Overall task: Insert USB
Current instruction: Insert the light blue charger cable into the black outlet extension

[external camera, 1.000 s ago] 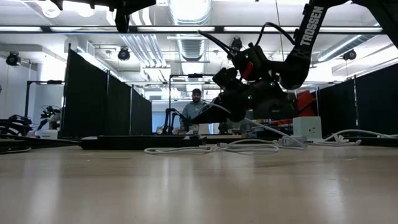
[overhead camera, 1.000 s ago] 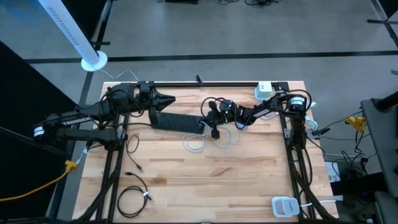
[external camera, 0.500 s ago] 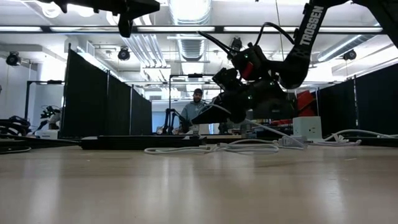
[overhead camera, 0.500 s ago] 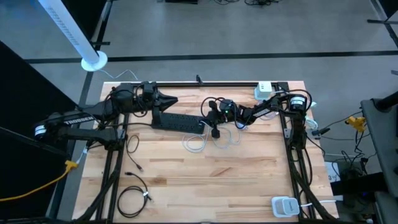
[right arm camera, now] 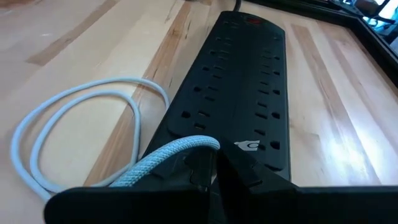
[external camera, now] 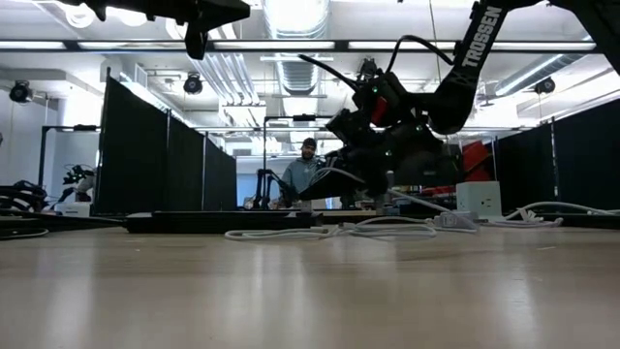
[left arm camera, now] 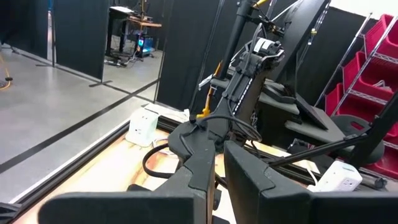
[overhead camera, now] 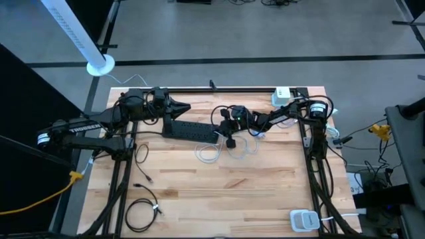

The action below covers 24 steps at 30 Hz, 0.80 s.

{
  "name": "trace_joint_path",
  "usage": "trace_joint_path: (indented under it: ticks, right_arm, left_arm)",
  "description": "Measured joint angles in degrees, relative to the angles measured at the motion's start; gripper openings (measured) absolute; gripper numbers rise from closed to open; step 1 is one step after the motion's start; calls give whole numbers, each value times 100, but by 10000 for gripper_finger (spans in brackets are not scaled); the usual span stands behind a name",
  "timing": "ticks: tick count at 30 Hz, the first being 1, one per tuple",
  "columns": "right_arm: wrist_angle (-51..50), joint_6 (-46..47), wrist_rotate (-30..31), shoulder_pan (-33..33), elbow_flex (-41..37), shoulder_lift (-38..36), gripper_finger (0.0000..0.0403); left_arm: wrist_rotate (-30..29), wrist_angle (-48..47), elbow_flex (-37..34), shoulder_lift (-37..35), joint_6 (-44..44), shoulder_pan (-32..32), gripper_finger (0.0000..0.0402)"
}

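**Spotter:** What have you got in the right gripper?

**Operator:** My right fingers are pinched tight on the end of the white braided cable. The cable curves out of the grip and loops over the table. I can't see the plug itself, the fingers cover it.

**Spotter:** Where are you over the table?

**Operator:** From above, I'm hanging just off the near end of the black power strip, above the table, with the rest of the white cable coiled on the wood below me. My wrist camera looks straight down the length of the strip.

**Spotter:** And the left gripper?

**Operator:** Closed on nothing, parked above the far end of the strip, waiting.

**Spotter:** So how far along?

**Operator:** I'd say the pickup is done and the insertion isn't. The plug is not yet in anything.

**Spotter:** Can you see a USB port?

**Operator:** No. I only make out rows of ordinary outlets; any port on the strip's near end is blocked by my own fingers. The low view shows my gripper clear of the table, nothing finer.
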Motion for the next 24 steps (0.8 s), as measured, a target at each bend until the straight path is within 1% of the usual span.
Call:
trace_joint_path:
  ticks: [4, 12, 18, 21, 24]
  right_arm:
    - [-22, 1, -40, 2, -16, 30, 0]
    - [87, 28, -85, 13, -9, 345, 0]
    - [4, 75, 2, 13, -20, 191, 1]
    - [-54, 99, 21, 17, -1, 77, 17]
    - [-162, 208, 39, 20, 13, -22, 58]
  left_arm:
    - [0, 94, 0, 0, 7, 0, 23]
    - [45, 194, 0, -17, -127, 0, 23]
    - [63, 209, -2, -102, -334, 0, 23]
    - [58, 198, 0, -119, -222, 10, 24]
    - [-149, 169, -1, -127, 155, 20, 32]
